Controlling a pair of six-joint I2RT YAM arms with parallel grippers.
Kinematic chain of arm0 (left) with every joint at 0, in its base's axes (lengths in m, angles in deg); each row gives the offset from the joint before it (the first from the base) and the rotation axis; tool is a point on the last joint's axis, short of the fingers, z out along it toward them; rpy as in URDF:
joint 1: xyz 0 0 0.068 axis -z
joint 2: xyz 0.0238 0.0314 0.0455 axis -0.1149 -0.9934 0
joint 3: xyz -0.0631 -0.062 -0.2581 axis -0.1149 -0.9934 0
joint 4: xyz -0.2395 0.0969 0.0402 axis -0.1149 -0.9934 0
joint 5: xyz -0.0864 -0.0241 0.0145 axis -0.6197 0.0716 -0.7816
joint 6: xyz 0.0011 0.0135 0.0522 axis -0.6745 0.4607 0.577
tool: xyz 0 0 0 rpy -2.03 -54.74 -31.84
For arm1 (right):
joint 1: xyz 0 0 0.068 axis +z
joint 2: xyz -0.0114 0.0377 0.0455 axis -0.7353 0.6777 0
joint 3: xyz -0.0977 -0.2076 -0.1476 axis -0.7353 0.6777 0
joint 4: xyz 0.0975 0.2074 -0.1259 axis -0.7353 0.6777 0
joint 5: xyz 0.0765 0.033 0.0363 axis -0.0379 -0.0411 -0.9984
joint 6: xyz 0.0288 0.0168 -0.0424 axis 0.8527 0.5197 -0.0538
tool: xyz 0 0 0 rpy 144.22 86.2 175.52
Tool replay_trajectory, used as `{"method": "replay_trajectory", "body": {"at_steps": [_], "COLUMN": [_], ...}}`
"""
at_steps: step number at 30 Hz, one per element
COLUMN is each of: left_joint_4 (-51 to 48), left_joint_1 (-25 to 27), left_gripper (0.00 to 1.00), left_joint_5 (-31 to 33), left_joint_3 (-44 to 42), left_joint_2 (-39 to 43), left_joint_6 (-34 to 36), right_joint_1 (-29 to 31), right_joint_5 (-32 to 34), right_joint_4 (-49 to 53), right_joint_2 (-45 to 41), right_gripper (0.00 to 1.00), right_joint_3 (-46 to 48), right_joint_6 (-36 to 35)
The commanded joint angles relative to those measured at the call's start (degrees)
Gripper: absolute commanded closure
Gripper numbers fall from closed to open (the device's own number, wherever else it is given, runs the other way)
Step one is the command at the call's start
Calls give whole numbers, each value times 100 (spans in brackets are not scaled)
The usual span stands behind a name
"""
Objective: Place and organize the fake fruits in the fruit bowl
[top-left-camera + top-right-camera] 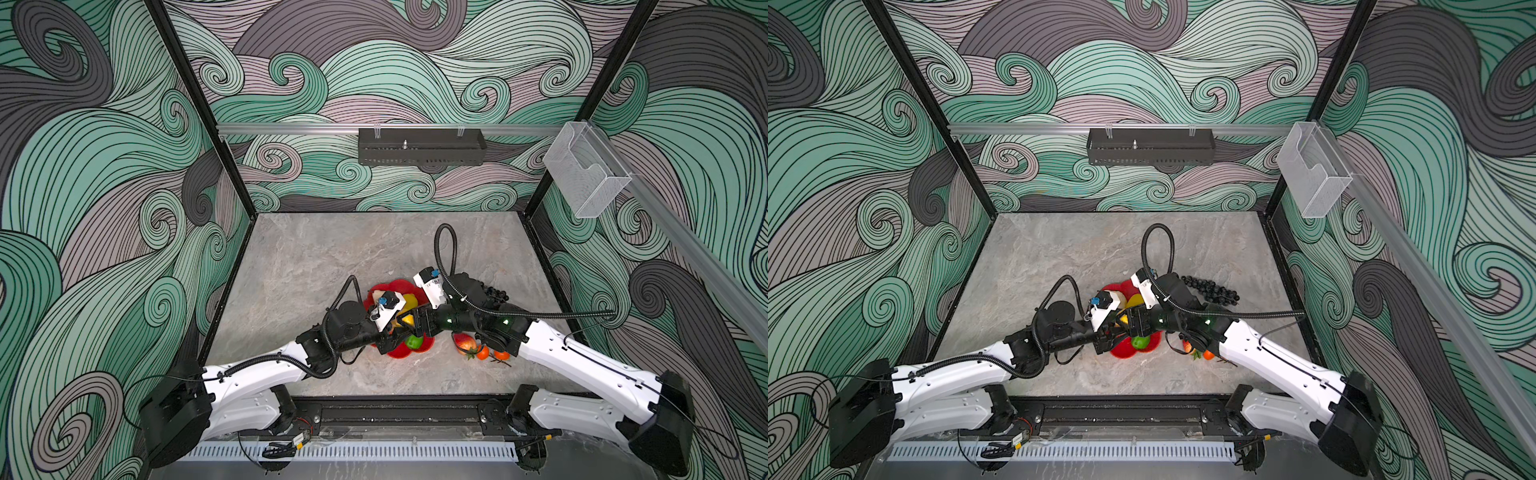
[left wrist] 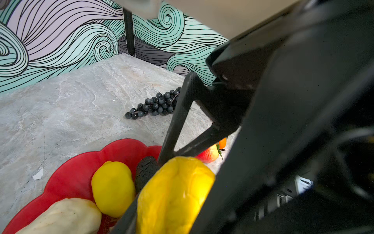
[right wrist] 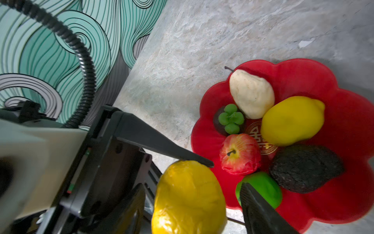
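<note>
Your left claw [image 2: 172,202] is closed on the yellow lemon [image 3: 188,198], which hangs above the red fruit bowl [image 3: 354,141]. Your right claw [image 3: 226,174] stands wide, with one fingertip [image 3: 202,161] touching the lemon's skin. If that finger drags as you draw the right arm away, it may twist the glossy lemon loose, and it could strike the lime [image 3: 261,188] or roll onto the tabletop [image 3: 202,40].

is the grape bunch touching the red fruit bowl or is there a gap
Apart. The left wrist view shows the grape bunch lying on the table, with bare stone between it and the rim of the fruit bowl.
</note>
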Motion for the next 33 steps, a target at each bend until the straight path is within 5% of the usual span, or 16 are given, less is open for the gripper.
{"method": "replay_trajectory", "body": {"at_steps": [1, 6, 15, 22, 33], "left_joint_4": [181, -297, -1324, -1466, -1464], "left_joint_1": [-34, -156, -574, -575, -575], "left_gripper": [52, 52, 54, 54, 55], "left_joint_5": [728, 1381, 1621, 1160, 529], "left_joint_3": [209, 335, 429, 406, 430], "left_joint_2": [92, 169, 501, 859, 862], "left_joint_6": [-643, -1781, -4432, -5209, -5655], "right_joint_1": [23, -25, -25, -26, -23], "right_joint_5": [779, 1354, 873, 517, -155], "right_joint_4": [190, -702, -2735, -3822, -4484], "right_joint_2": [-347, -1052, -1088, -800, -338], "right_gripper": [18, 18, 22, 23, 41], "right_joint_3": [-63, 609, 1912, 2385, 2402], "right_joint_6": [-162, -580, -1421, -1772, -2255]}}
